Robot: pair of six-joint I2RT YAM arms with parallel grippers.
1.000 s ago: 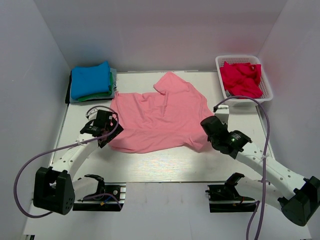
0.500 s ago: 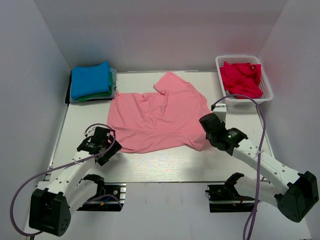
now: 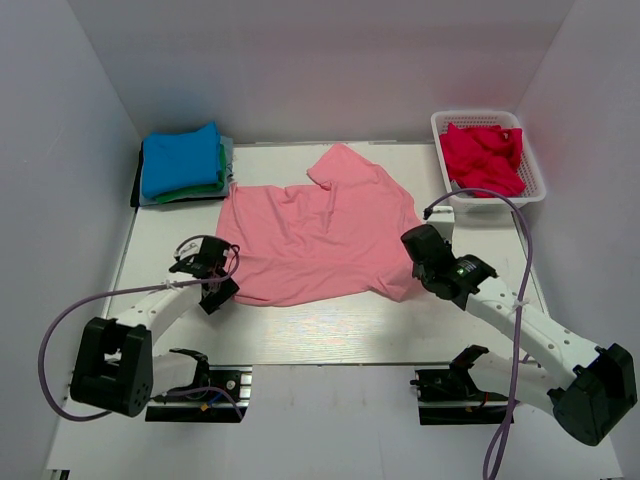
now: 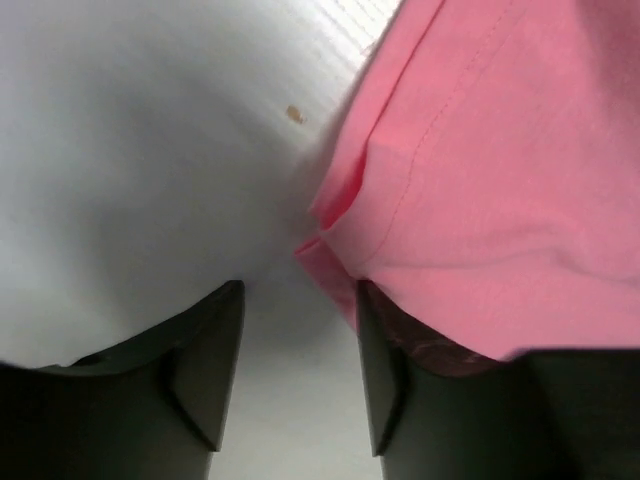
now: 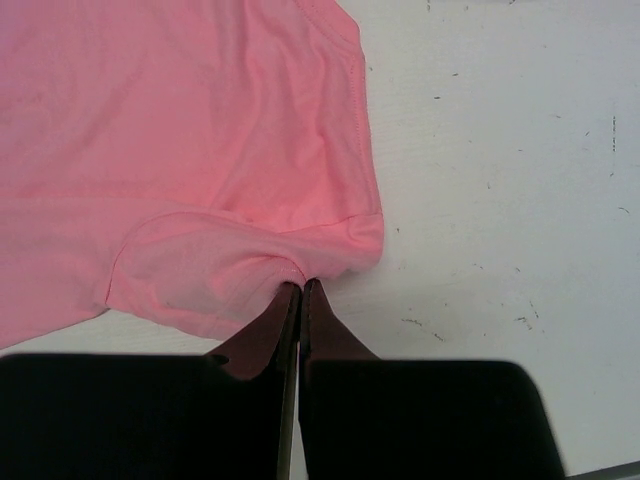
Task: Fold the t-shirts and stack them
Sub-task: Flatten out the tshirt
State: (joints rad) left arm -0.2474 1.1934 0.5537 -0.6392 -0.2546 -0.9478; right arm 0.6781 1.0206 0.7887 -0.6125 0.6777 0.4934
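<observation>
box: white basket (image 3: pixel 437 125) upper right, red tee (image 3: pixel 482 158) bunched up inside | pile: blue tee (image 3: pixel 180 158) on green tee (image 3: pixel 198 190), folded, upper left | pink tee (image 3: pixel 320 235): flat in the middle, long side left to right, one sleeve toward the top | left gripper (image 4: pixel 298 300): fingers apart around its lower-left corner | right gripper (image 5: pixel 299 290): pinched tight on its lower-right hem

I saw the pink tee (image 3: pixel 318 232) spread out centrally, the blue tee (image 3: pixel 180 160) folded atop the green tee (image 3: pixel 196 190) far-left, and the red tee (image 3: pixel 482 158) crumpled far-right.

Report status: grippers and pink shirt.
Left gripper open at near-left corner of pink t-shirt. Right gripper shut on its near-right corner. Shirt spread out, unfolded. Nothing on it.
</observation>
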